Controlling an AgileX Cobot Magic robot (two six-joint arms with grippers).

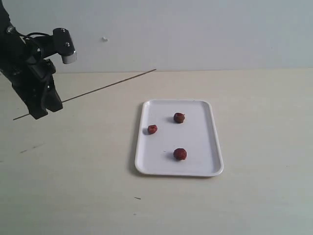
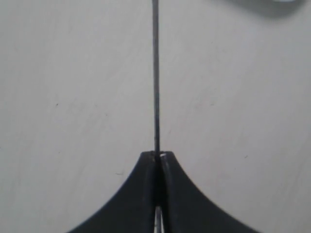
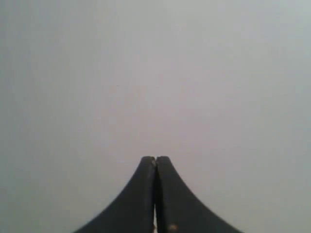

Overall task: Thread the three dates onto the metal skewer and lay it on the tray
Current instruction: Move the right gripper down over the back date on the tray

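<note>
Three dark red-brown dates lie apart on the white tray (image 1: pixel 205 142): one at its left edge (image 1: pixel 152 129), one farther back (image 1: pixel 179 117), one near the front (image 1: pixel 180 154). My left gripper (image 1: pixel 44 108) is at the left of the exterior view, shut on the thin metal skewer (image 1: pixel 112 85), which slants from the jaws toward the back wall. In the left wrist view the skewer (image 2: pixel 156 77) runs straight out from the closed fingertips of my left gripper (image 2: pixel 157 154). My right gripper (image 3: pixel 155 158) is shut with nothing in it, facing a blank grey surface; the exterior view does not show it.
The tray sits on a pale beige tabletop (image 1: pixel 73 171). A light wall (image 1: pixel 195 29) rises behind the table. A corner of the tray (image 2: pixel 265 4) shows blurred in the left wrist view.
</note>
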